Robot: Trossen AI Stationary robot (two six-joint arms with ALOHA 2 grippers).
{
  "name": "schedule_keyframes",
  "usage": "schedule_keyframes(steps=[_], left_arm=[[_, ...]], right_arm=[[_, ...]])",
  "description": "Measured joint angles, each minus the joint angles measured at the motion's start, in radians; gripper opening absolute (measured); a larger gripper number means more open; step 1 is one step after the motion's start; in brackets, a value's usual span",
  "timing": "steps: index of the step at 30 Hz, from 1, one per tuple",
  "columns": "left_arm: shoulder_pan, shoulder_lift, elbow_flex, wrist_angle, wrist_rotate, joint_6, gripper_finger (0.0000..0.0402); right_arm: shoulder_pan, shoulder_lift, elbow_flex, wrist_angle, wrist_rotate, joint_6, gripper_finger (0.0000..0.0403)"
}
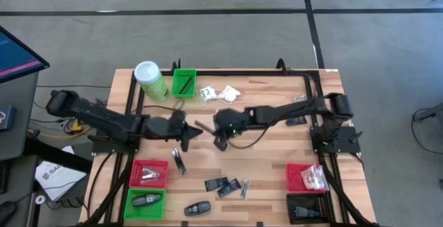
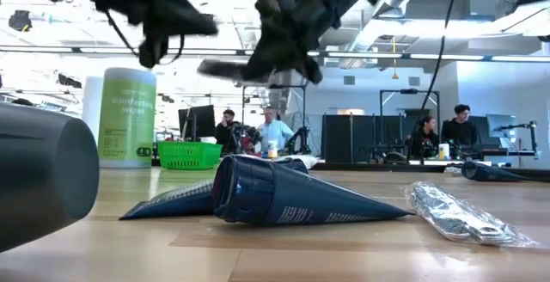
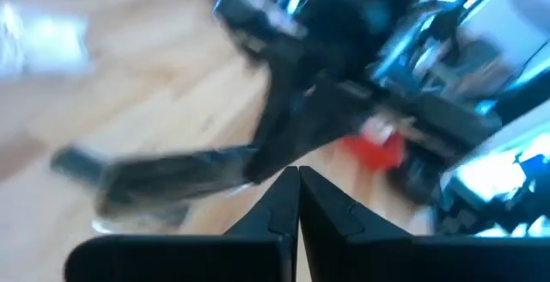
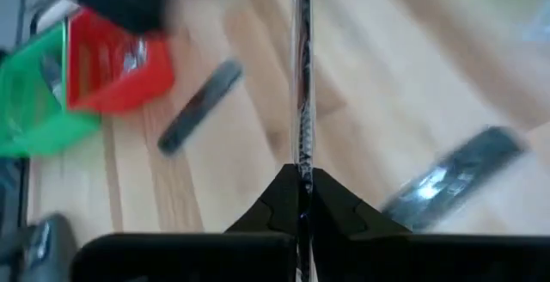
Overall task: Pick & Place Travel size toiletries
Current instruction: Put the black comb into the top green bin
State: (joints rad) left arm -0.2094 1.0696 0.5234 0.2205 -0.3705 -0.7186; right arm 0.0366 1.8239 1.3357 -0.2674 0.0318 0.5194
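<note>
A slim silvery packet is pinched edge-on in the right gripper, whose jaws are pressed onto it above the middle of the counter. The left gripper hangs just beside it, jaws pressed together and holding nothing. More toiletries lie on the wood: dark packets near the front, white sachets by the green bin.

Table: pale wood planks, smooth, visible grain, satin sheen. Bins: red/green plastic, slotted walls. Canister: glossy green label, white plastic lid. Dark tube: glossy navy plastic. Sachets: white, crinkly. Packet: silvery crinkled foil/film. Fingers: matt black plastic.
</note>
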Motion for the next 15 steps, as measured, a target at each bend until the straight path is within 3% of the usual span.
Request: schedule_keyframes(steps=[7,15], left_arm=[[-0.001,-0.139,0.000,0.027,-0.041,0.028,0.0003],[0.014,-0.154,0.000,0.255,-0.041,0.031,0.0024]], right_arm=[[-0.064,-0.153,0.000,0.114,0.013,0.083,0.0002],[-0.068,-0.260,0.000,0.254,0.029,0.140,0.0001]])
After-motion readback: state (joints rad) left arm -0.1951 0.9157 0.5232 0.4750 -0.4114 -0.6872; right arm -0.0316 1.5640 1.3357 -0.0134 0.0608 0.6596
